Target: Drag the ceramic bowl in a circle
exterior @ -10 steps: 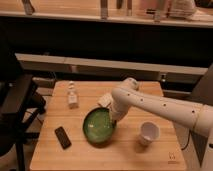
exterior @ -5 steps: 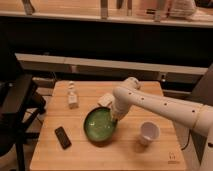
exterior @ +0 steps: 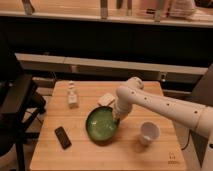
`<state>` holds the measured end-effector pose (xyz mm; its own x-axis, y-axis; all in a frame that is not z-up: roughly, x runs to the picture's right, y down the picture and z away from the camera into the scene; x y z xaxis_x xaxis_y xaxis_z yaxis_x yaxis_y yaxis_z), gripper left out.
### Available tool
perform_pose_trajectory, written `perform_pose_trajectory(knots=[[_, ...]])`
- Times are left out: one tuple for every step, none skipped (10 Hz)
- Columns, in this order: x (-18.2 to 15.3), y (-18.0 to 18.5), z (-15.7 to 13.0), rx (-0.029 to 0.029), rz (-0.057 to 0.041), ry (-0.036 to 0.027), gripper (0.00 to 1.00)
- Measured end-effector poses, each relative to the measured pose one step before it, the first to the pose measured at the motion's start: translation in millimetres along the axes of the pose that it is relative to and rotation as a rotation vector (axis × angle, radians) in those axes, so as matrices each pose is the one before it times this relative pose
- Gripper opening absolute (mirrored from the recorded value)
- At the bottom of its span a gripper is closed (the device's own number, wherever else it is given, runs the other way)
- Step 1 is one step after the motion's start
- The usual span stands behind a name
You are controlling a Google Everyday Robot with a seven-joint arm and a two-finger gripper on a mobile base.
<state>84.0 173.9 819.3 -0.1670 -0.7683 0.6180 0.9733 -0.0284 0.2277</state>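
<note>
**Gripper at the bowl's rim, drag in hand**

The ceramic bowl (exterior: 101, 125) sits on the table (exterior: 100, 156) just below the centre of the frame. A white cup (exterior: 149, 133) stands to its right and a dark phone (exterior: 62, 137) lies to its lower left. The gripper (exterior: 116, 116) is down at the bowl's upper-right rim, but I cannot tell whether it is clamped there. This looks like the dragging step itself. The next move calls for a curved sweep that clears the cup and phone.

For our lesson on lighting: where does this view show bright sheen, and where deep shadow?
Camera view: green sheen inside the ceramic bowl, with the gripper at its right rim; warm, even light on the wooden table; deep shadow behind the table.
</note>
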Motion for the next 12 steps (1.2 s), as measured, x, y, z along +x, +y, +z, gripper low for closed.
perform_pose_trajectory(knots=[[1.68,1.32,0.41,0.00266,0.00176,0.00066,0.00],[2.11,1.27,-0.04,0.00179,0.00332,0.00150,0.00],[-0.50,-0.14,0.59,0.00145,0.00080,-0.00296,0.00],[-1.66,1.94,0.01,0.00089,0.00230,-0.00244,0.00],[-2.07,2.82,0.63,0.00047,0.00280,-0.00392,0.00],[-1.45,1.34,-0.04,0.00257,0.00227,-0.00137,0.00],[-3.96,6.23,-0.99,0.00201,0.00468,-0.00133,0.00],[-1.08,5.76,-1.36,0.00122,0.00507,0.00165,0.00],[-0.19,1.32,-0.59,-0.00054,-0.00062,-0.00198,0.00],[0.14,-2.98,0.65,-0.00091,-0.00225,-0.00266,0.00],[1.88,-8.32,0.33,-0.00025,-0.00061,-0.00220,0.00],[0.59,-5.25,0.73,0.00048,-0.00294,-0.00328,0.00]])
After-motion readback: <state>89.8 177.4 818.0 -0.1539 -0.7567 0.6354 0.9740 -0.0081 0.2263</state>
